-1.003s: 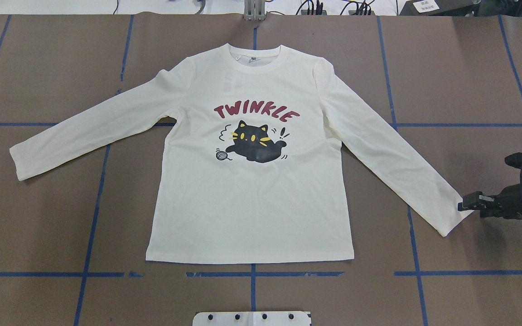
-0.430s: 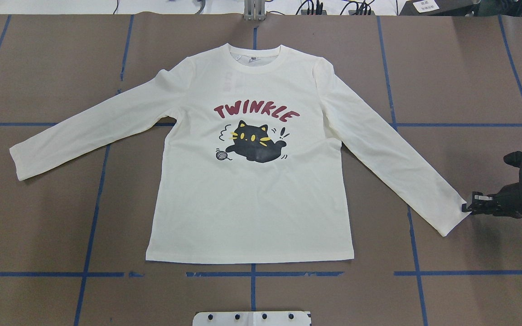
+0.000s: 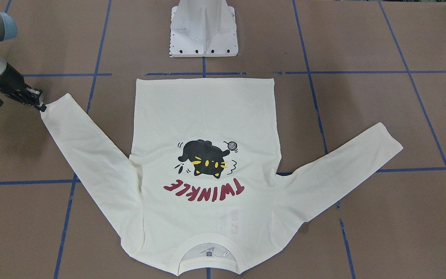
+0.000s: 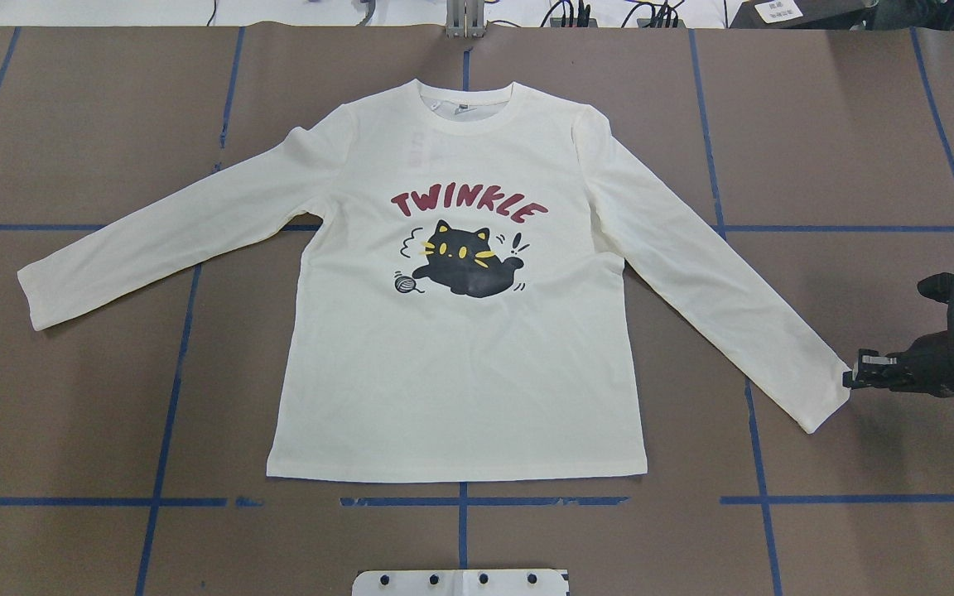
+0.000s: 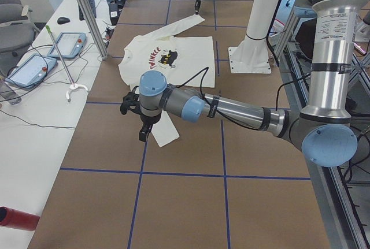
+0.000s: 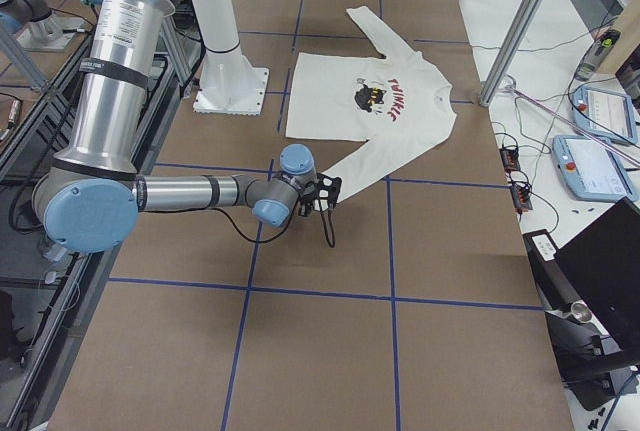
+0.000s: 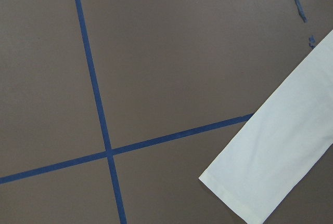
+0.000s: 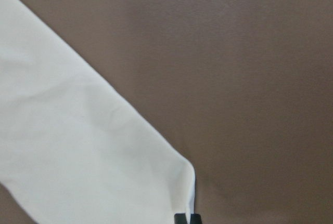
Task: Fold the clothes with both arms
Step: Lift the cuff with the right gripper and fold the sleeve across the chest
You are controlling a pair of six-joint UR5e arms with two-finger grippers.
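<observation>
Table: the brown table (image 4: 858, 124), gridded with blue tape, is carrying the whole job.
T-shirt: the cream long-sleeved T-shirt (image 4: 460, 372), with a black cat print and red "TWINKLE" lettering, is lying flat and print-up in the table's middle, its sleeves spreading to both sides.
Progress: folding is only just starting, by my reading. No sleeve, side or hem is turned over yet, so every fold is remaining.
Axis: the body's long axis is running hem to collar. The collar is pointing away from the white pedestal base (image 3: 203, 31) and the hem is lying near it. Both sleeves are slanting outward and back towards the robot's side.
Right arm: the silver-grey right arm (image 6: 190, 191) is reaching low to the right-side cuff (image 4: 825, 406), and its jaws are looking pinched together on that cuff's corner.
Left arm: the silver-grey left arm (image 5: 243, 110) is hanging above the table just beside the left-side cuff (image 4: 34, 298). I cannot tell how its jaws are standing.
</observation>
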